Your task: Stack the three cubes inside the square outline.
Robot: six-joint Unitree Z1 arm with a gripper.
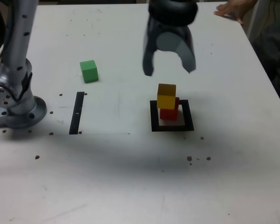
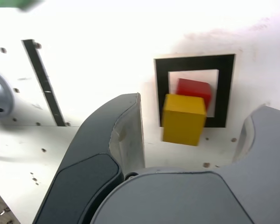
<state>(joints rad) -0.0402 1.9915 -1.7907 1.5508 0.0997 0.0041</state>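
End effector point(image 1: 169, 65): jaws spread wide, blurred, holding 0 cubes, above the stack
Yellow cube point(image 1: 166, 96): on the red cube, offset
Red cube point(image 1: 170, 113): inside the square outline point(image 1: 190, 115), partly hidden by yellow
Green cube point(image 1: 89, 71): on the counter point(image 1: 116, 177), near the black strip point(image 1: 77, 113); cut off and blurred in the wrist view

It looks like a robot lab: a shiny metal robot base point(image 1: 22, 112) is fixed on a big white surface point(image 1: 107, 177) with little holes, below and beside the grey robot hand point(image 1: 169, 70).
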